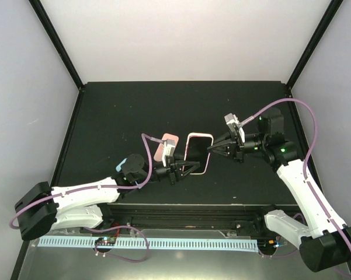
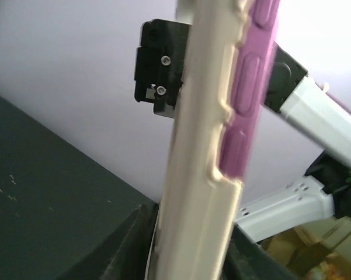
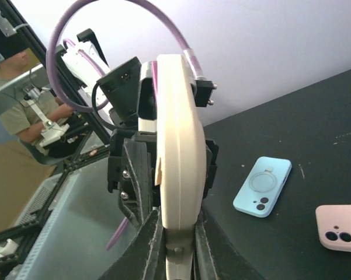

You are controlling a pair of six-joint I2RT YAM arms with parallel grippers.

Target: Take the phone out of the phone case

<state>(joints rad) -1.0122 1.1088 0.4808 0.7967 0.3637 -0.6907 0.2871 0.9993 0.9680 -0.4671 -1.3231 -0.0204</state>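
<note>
Black table (image 1: 105, 116) fills the walled booth, and above its middle the cream phone case (image 1: 198, 150) is held up on edge, off the surface. The left gripper (image 1: 191, 167) and right gripper (image 1: 210, 149) each look clamped on it from opposite sides. The step appears to be securing the hold, and next the rim must be peeled off the purple body (image 2: 248, 87), seemingly the phone.

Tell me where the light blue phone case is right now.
Right wrist view: the light blue case lies flat on the black table, left of the pink case. In the top view it is mostly hidden by the left arm.
</note>
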